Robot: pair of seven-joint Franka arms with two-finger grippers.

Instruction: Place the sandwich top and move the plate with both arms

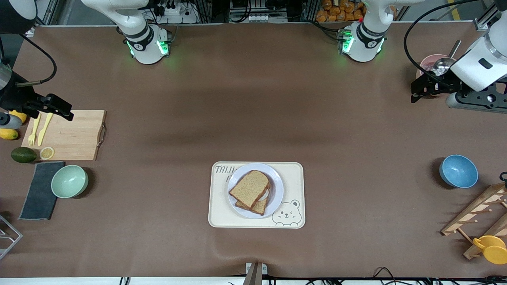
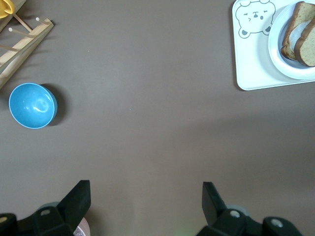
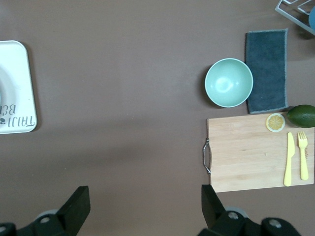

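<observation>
Brown wholegrain bread slice, the sandwich top (image 1: 250, 188), sits tilted on a lower bread slice (image 1: 259, 206), a bit of white showing between them. Stack is on the small round pale lavender-white plate (image 1: 277, 190). Plate rests on the rectangular cream tray with bear drawing (image 1: 293, 174), lower centre of the front frame, on the brown bench (image 1: 253, 111).

My left tool (image 1: 420, 90) is at the upper right of the front frame, up in the air over a pink bowl with a metal spoon (image 1: 441, 65), fingers spread wide and holding nothing. Left wrist view shows the fingers (image 2: 78, 199) apart over bare bench. Left arm waiting.

My right tool (image 1: 59, 107) is at the left edge of the front frame, over the rectangular wooden cutting board (image 1: 73, 136), fingers spread, holding nothing. Right arm waiting too.

On that board: yellow plastic fork and knife (image 1: 39, 128) and a lemon slice (image 1: 46, 152). Round mint-green bowl (image 1: 69, 181) and dark grey cloth (image 1: 39, 190) lie lower in frame. Round blue bowl (image 1: 458, 171) at right, a wooden rack (image 1: 479, 209) below it.
</observation>
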